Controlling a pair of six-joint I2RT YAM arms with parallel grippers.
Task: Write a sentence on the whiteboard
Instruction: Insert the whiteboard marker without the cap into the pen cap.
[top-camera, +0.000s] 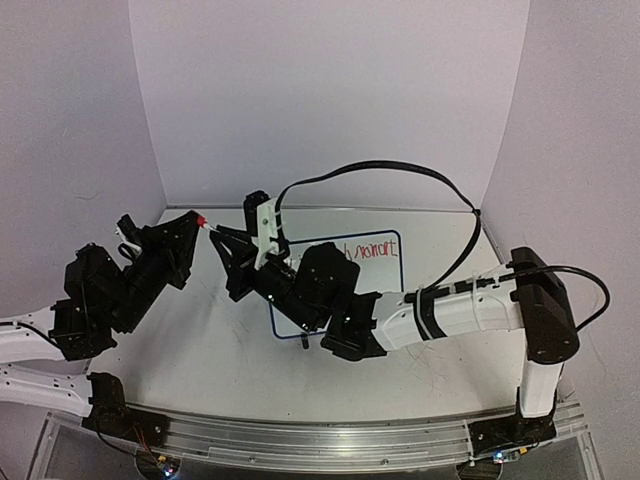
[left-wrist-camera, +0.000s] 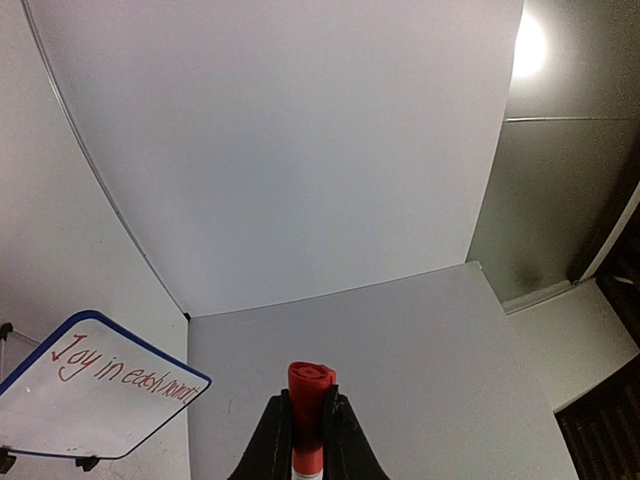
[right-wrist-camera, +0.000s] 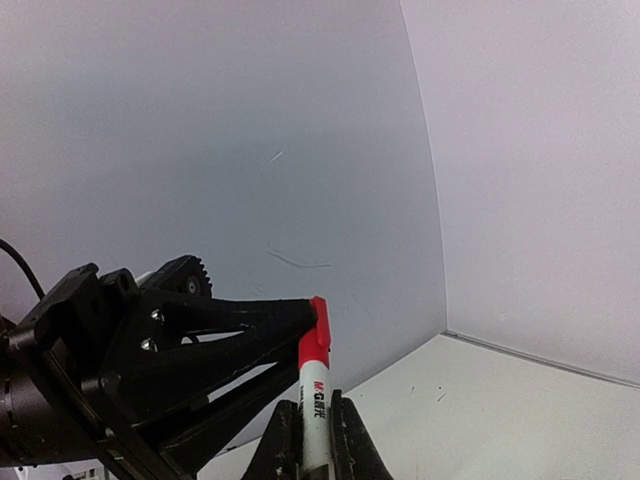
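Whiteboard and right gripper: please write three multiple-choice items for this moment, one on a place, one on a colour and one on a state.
1. Where on the whiteboard is the writing?
A) along the edge far from its feet
B) along the edge by its feet
C) down one short side

2. What colour is the writing?
A) blue
B) black
C) red

3. What state is the right gripper in?
A) open and empty
B) shut on a marker
C) shut on the whiteboard

Answers:
1 A: the left wrist view shows the line just under the top rim, with the feet at the bottom.
2 C: the letters are red in both views that show them.
3 B: the right wrist view shows the marker's white barrel clamped in it.
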